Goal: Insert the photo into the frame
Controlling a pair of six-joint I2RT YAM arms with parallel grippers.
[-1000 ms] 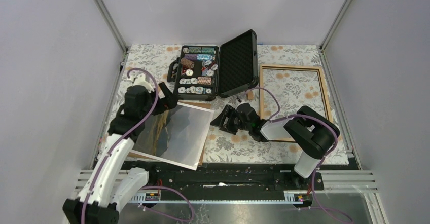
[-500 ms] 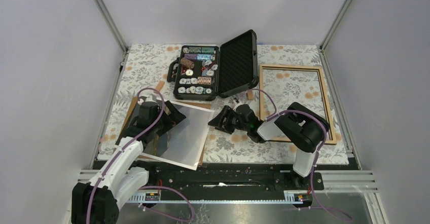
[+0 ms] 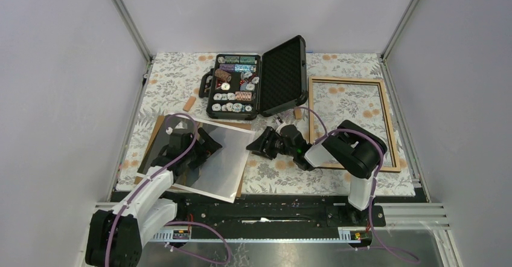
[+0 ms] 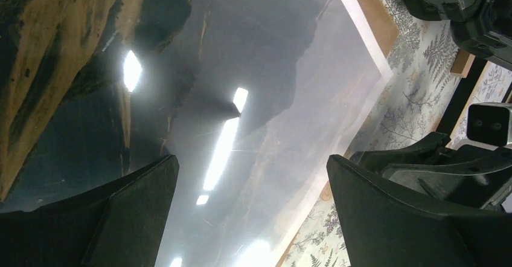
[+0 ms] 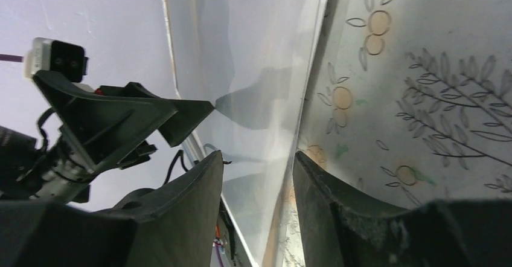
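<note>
The photo point(image 3: 226, 161), a glossy print with a white border, lies flat on a brown backing board point(image 3: 156, 135) at the front left. My left gripper point(image 3: 205, 156) hangs open just above the photo point(image 4: 253, 86), its fingers point(image 4: 139, 206) wide apart. My right gripper point(image 3: 252, 147) reaches in from the right, low over the cloth. Its jaws stand partly apart, and the photo's right edge point(image 5: 241, 49) runs between them. The frame point(image 3: 347, 80), light wood with nothing in it, lies flat at the back right, apart from both grippers.
A black case of poker chips point(image 3: 235, 86) stands open at the back centre, lid up. A small wooden block point(image 3: 189, 103) lies left of it and another point(image 3: 297, 114) near the frame's corner. A floral cloth point(image 3: 272, 173) covers the table; grey walls close in the sides.
My left arm has swung down and nearer, settling over the photo and uncovering the small block. My right gripper has crept left to the photo's edge while its jaws narrowed.
</note>
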